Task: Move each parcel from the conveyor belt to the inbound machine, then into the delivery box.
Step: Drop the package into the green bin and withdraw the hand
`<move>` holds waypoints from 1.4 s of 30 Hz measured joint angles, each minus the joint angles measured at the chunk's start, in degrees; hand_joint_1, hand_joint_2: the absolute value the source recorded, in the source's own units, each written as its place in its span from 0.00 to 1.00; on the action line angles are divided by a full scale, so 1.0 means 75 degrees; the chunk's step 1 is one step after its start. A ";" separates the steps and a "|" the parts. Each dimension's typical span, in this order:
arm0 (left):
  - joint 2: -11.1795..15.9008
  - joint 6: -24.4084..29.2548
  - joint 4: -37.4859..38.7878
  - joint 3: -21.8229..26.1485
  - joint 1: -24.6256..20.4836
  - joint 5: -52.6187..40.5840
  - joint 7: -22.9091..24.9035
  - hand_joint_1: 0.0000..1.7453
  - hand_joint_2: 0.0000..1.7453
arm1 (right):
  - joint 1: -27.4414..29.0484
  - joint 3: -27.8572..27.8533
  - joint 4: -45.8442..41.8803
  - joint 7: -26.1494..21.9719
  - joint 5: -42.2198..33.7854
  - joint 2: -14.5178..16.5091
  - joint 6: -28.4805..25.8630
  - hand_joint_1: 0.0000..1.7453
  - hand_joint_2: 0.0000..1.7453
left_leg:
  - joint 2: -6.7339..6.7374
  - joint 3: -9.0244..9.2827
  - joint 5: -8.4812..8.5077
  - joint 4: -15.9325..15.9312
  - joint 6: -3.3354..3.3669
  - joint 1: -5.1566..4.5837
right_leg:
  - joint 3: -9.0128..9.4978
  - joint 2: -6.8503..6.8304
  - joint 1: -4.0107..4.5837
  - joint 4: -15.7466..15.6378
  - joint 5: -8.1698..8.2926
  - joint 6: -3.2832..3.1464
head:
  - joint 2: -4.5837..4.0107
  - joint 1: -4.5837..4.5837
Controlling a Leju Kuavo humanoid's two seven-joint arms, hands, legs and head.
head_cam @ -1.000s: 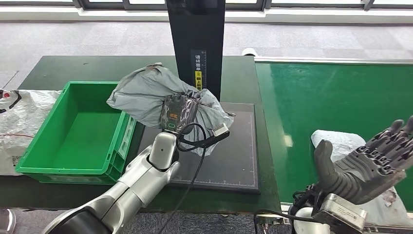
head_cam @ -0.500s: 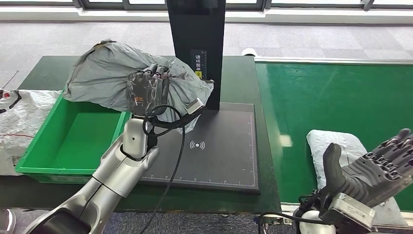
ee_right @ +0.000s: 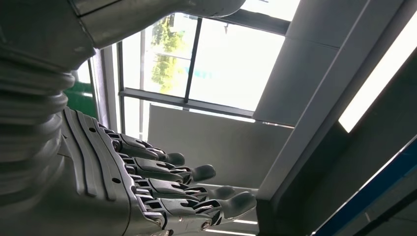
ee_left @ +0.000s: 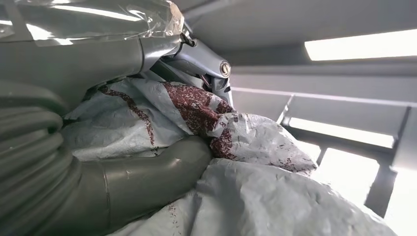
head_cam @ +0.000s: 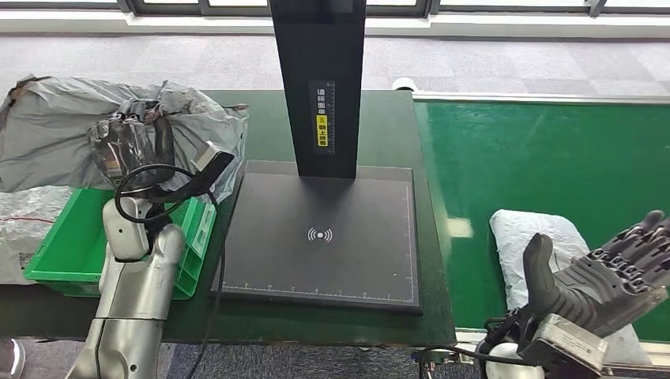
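Green conveyor belt [head_cam: 545, 158] carries a white parcel [head_cam: 537, 237] near the right hand [head_cam: 604, 272], which waits with fingers spread, holding nothing. The grey parcel [head_cam: 55, 134] hangs above the green delivery box [head_cam: 59, 260], probably for dropping in. The left hand [head_cam: 130, 146] grips it.

Black post [head_cam: 317, 75] of the inbound machine: vertical column of Chinese characters, too small to read, next to a ruler-like tick scale; under them a yellow label with dark characters, also unreadable. Scan pad [head_cam: 320, 237]: white contactless/wireless wave symbol near its middle, fine tick marks along the near edge. Green delivery box [head_cam: 197, 229]: white label on its side, text illegible.
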 joint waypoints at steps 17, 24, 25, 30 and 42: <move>-0.1001 0.0000 -0.0141 0.3637 -0.0103 0.0256 -0.1822 1.00 1.00 | 0.0039 -0.0001 0.0000 -0.0003 0.0007 0.0003 0.0000 0.00 1.00 | -0.0009 0.0003 0.0000 0.0000 0.0000 -0.0001 | 0.0003 -0.0008 -0.0002 -0.0001 0.0000 0.0000 | 0.0000 0.0000; -0.1129 0.0000 -0.0037 0.3829 -0.0173 -0.0071 -0.1887 0.48 1.00 | 0.0039 -0.0001 0.0000 -0.0003 0.0066 0.0003 0.0000 0.00 1.00 | -0.0009 0.0003 0.0000 0.0000 0.0000 -0.0001 | 0.0003 -0.0008 -0.0001 -0.0001 0.0000 0.0000 | 0.0000 0.0000; -0.1143 0.0000 -0.0025 0.3834 -0.0176 -0.0090 -0.1897 0.23 1.00 | 0.0039 -0.0001 0.0000 -0.0003 0.0070 0.0003 0.0000 0.00 1.00 | -0.0009 0.0003 0.0000 0.0000 0.0000 -0.0001 | 0.0003 -0.0008 -0.0001 -0.0001 0.0000 0.0000 | 0.0000 0.0000; -0.1208 0.0000 -0.0009 0.3836 -0.0186 -0.0121 -0.1946 0.00 1.00 | 0.0039 0.0000 0.0000 -0.0003 0.0089 0.0003 0.0000 0.00 1.00 | -0.0012 0.0002 0.0000 0.0000 0.0000 -0.0001 | 0.0003 -0.0008 -0.0002 -0.0001 0.0000 0.0000 | 0.0000 0.0000; -0.1258 0.0000 -0.0012 0.3840 -0.0187 -0.0091 -0.2021 0.00 1.00 | 0.0039 -0.0001 0.0003 -0.0003 0.0129 0.0006 0.0000 0.00 1.00 | -0.0012 0.0001 0.0000 0.0000 0.0000 -0.0001 | 0.0004 -0.0009 -0.0002 -0.0001 0.0000 0.0000 | 0.0000 0.0000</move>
